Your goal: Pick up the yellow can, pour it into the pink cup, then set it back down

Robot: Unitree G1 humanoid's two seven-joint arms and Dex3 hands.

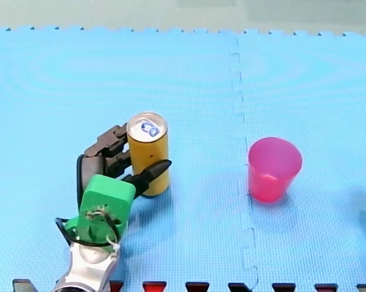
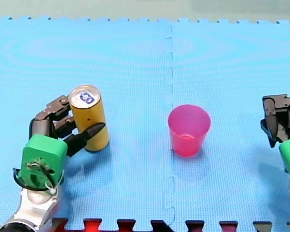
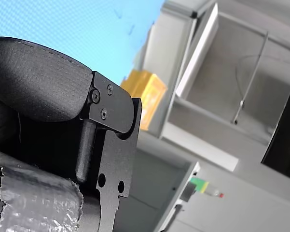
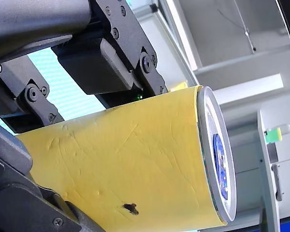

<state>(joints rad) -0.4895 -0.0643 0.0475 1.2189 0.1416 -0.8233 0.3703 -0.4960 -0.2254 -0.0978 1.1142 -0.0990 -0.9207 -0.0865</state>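
First head view: yellow can (image 1: 148,155) stands upright on the blue foam mat (image 1: 189,91), well to the left of the pink cup (image 1: 274,169), with the mat's jigsaw seam between them. Left hand (image 1: 114,161) is wrapped around the can. Two dark fingers press the side facing away from the cup, and the thumb (image 1: 151,174) crosses its near lower side. The can's base appears to sit on the mat. The cup is upright with its mouth open upward.

Second head view: same layout. Right hand (image 2: 280,118) is right of the cup, well apart from it, and holds nothing. Whether it is open or closed cannot be told.

First wrist view: a black finger segment (image 3: 43,82) close to the lens, with grey tape (image 3: 34,193) beside it. A strip of mat and grey cabinetry lie beyond.

Second wrist view: this is the left hand's camera. The can's yellow wall is clamped between black finger links (image 4: 111,63) on opposite sides, and the silver lid rim is visible.
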